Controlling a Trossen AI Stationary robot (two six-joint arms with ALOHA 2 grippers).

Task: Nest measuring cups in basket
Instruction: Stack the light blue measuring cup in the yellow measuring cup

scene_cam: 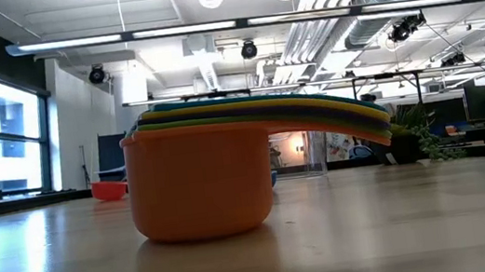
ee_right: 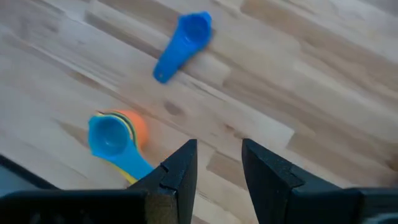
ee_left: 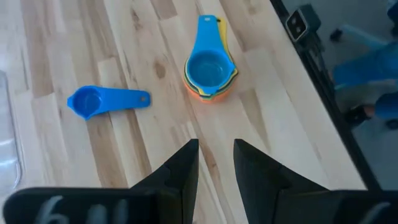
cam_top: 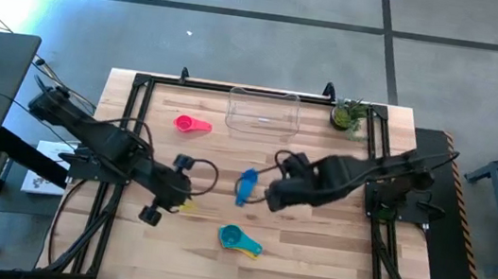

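A nested stack of measuring cups point(cam_top: 238, 241), teal on top and red-orange at the bottom, stands on its base near the table's front middle. It fills the low view point(scene_cam: 201, 188). A small blue cup point(cam_top: 245, 185) lies alone at mid-table. A pink cup point(cam_top: 192, 125) lies left of the clear basket point(cam_top: 262, 113) at the far edge. I see no purple cup. My left gripper point(cam_top: 188, 189) hovers left of the blue cup, open and empty point(ee_left: 216, 144). My right gripper point(cam_top: 270, 197) hovers just right of the blue cup, open and empty point(ee_right: 219, 144).
A small potted plant point(cam_top: 347, 115) stands at the far right corner, right of the basket. A black frame point(cam_top: 142, 81) runs round the table's edges. Bare wood lies between the stack and the blue cup point(ee_left: 109, 101).
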